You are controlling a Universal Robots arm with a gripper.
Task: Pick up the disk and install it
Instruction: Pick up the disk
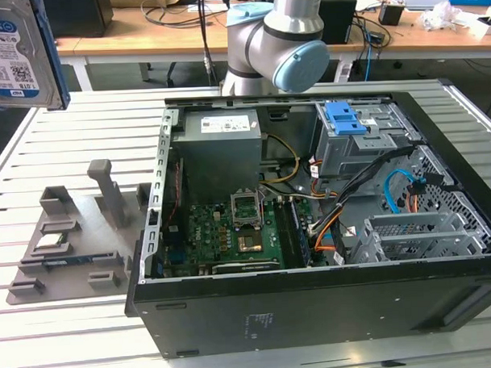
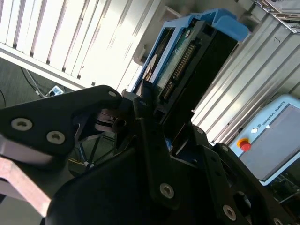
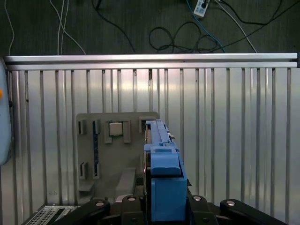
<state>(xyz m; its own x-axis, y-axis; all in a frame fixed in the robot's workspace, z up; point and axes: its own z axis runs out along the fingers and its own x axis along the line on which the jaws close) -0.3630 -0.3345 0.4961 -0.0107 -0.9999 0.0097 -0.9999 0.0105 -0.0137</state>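
Slatted aluminium tabletop (image 1: 82, 117) carries an open black computer case (image 1: 314, 311) packed with boards and cables, and a grey plastic fixture tray (image 1: 82, 226) holding small parts. Pick-up is done: the flat silver disk with blue bracket (image 1: 15, 51) hangs at the exterior view's upper left, clenched in the black gripper (image 2: 150, 112), well apart from the case. It is not yet installed.

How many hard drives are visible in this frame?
1. The disk is gripped by the gripper, high above the grey tray at the exterior view's left. Others may be hidden inside the case.
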